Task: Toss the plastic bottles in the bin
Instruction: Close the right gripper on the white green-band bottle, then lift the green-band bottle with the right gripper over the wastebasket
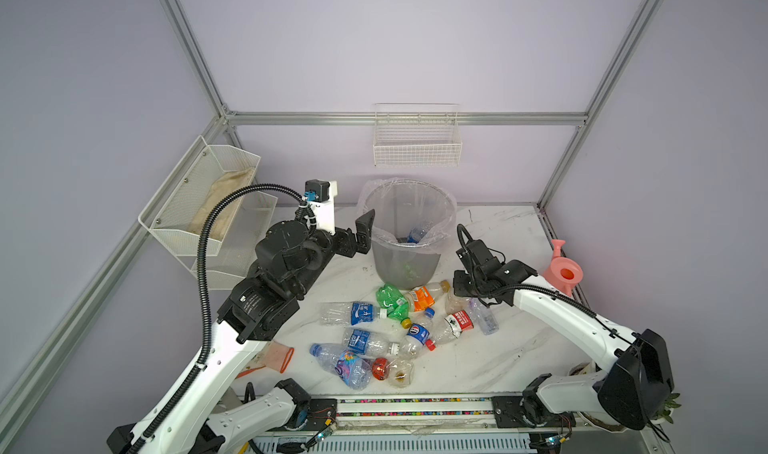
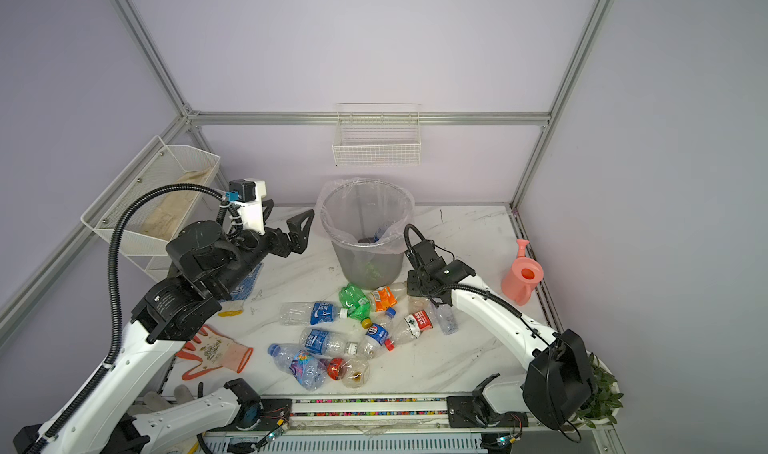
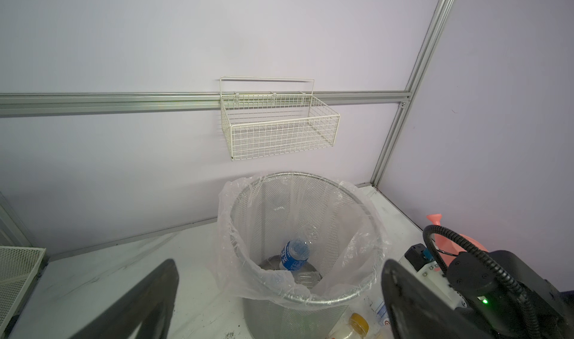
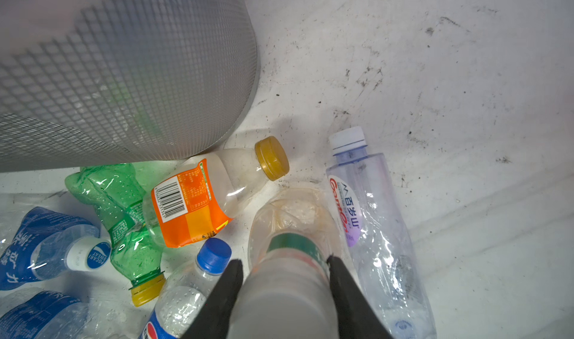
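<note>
Both top views, bin: the bin (image 1: 405,264) (image 2: 368,267) stands upright at the far middle of the bench (image 1: 498,356), with a blue-label bottle (image 1: 419,233) leaning inside.
Both top views, cluster: the plastic bottles (image 1: 365,341) lie flat just near of the bin.
Top view, red-label bottle (image 1: 457,322): right of the cluster, long axis diagonal, base far-right, red cap near-left.
Top view, left end effector (image 2: 286,219): fingers wide apart, empty, just left of the bin rim.
Left wrist, bin content: blue-label bottle (image 3: 295,255) tilted; cap end cannot be told.
Right wrist, right end effector (image 4: 285,259): fingers clamped on both sides of a frosted bottle (image 4: 293,219) with a green band.
</note>
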You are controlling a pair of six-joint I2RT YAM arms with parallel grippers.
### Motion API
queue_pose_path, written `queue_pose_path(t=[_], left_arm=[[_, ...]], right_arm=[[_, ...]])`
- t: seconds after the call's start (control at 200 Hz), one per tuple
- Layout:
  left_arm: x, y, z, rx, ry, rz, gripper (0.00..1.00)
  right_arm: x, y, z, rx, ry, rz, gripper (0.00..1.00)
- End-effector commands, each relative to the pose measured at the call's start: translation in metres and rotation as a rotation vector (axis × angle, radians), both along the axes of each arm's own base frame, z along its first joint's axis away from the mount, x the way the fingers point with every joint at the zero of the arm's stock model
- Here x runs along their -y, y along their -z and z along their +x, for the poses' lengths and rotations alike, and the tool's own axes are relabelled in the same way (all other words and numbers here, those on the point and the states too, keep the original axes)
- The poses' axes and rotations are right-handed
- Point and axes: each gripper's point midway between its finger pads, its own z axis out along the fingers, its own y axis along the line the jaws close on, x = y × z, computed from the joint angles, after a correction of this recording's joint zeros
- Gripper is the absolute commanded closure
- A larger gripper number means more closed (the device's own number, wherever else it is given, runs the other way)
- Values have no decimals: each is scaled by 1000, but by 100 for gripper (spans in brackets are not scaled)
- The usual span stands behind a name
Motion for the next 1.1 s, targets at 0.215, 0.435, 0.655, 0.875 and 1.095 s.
queue_pose_path(t=[0.215, 0.435, 0.655, 0.875, 1.095], left_arm=[[-2, 4, 2, -3, -11, -17, 0], [-1, 4, 2, -1, -9, -15, 0], [-5, 4, 0, 2, -18, -16, 0], [-7, 3, -1, 10, -25, -21, 0], [-6, 2, -2, 12, -17, -23, 0]], right_arm=[[7, -100, 16, 232, 48, 58, 82], [26, -263, 30, 608, 122, 151, 90], [76, -386, 4, 940, 268, 208, 100], [80, -464, -72, 1317, 77, 586, 100], [63, -463, -71, 1298, -8, 612, 100]])
